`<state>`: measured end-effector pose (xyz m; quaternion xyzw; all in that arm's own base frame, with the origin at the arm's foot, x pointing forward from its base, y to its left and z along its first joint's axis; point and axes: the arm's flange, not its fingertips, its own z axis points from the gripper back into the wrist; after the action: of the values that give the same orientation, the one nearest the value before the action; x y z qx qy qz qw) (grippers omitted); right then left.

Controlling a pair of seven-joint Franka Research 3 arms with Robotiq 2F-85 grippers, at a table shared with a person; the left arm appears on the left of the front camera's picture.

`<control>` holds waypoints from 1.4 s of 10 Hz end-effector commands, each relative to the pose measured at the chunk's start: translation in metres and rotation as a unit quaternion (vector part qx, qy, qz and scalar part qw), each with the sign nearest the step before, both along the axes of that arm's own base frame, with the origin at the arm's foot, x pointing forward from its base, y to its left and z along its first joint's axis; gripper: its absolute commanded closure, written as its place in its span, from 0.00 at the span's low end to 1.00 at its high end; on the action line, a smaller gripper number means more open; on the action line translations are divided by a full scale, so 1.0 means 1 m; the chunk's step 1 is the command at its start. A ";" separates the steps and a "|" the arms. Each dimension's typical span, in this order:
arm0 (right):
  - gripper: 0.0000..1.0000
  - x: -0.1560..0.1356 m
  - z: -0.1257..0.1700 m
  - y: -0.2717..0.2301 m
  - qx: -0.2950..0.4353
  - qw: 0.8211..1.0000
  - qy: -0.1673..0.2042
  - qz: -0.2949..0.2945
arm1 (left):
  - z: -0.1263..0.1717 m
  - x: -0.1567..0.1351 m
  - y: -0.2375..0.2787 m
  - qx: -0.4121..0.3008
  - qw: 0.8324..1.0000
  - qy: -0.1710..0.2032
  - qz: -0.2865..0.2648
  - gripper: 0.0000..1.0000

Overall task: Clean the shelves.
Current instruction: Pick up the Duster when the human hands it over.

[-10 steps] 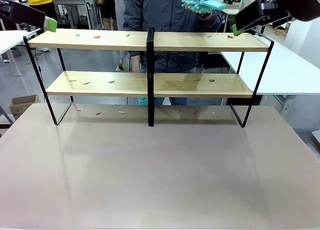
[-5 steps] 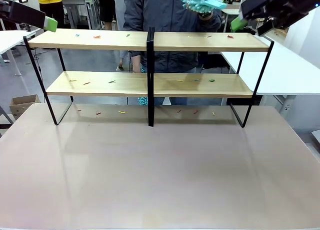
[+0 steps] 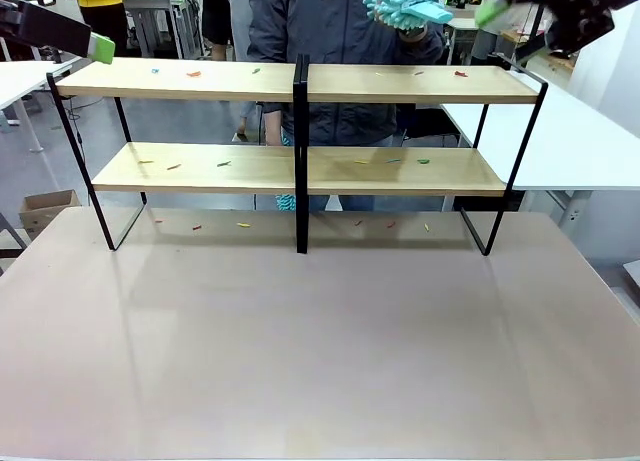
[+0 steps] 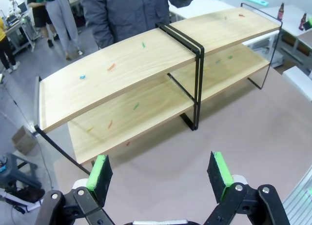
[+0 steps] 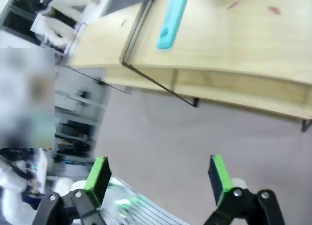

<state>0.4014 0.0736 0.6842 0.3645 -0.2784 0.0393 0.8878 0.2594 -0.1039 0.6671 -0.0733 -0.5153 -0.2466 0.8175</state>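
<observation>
Across the desk [image 3: 320, 361], the shelves [image 3: 400, 169] stand strewn with scraps [image 3: 194, 73]; left jaws and right jaws gape wide, empty; reaching for the person's duster [image 3: 405, 3], the right jaws could strike the frame.

The front camera faces 12 o'clock across the table [image 3: 320, 361] at the shelves [image 3: 220, 81]. Both wrist cameras look down on those same shelves, left from 10 o'clock, right from 2 o'clock.
</observation>
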 end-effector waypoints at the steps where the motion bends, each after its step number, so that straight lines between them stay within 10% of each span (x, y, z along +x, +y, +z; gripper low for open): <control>1: 0.00 0.068 0.018 -0.028 0.167 0.984 0.053 0.027 | 0.000 0.000 0.001 0.000 1.000 0.000 0.000 0.00; 6: 0.00 0.191 -0.025 0.009 0.219 0.955 0.199 -0.035 | 0.000 0.000 0.001 0.000 1.000 0.000 0.000 0.00; 12: 0.00 0.199 -0.039 0.021 0.227 0.955 0.183 -0.060 | 0.000 0.000 0.001 0.000 1.000 0.000 0.000 0.00; 13: 0.56 0.201 -0.041 0.020 0.225 0.955 0.183 -0.067 | 0.000 0.000 0.001 0.000 1.000 0.000 0.000 0.00; 14: 0.56 0.201 -0.042 0.018 0.230 0.954 0.178 -0.080 | 0.000 0.000 0.001 0.000 1.000 0.000 0.000 0.00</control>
<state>0.6054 0.0903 0.6451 0.5356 -0.1385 -0.1414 0.8209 0.2597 -0.1037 0.6670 -0.0734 -0.5151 -0.2464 0.8177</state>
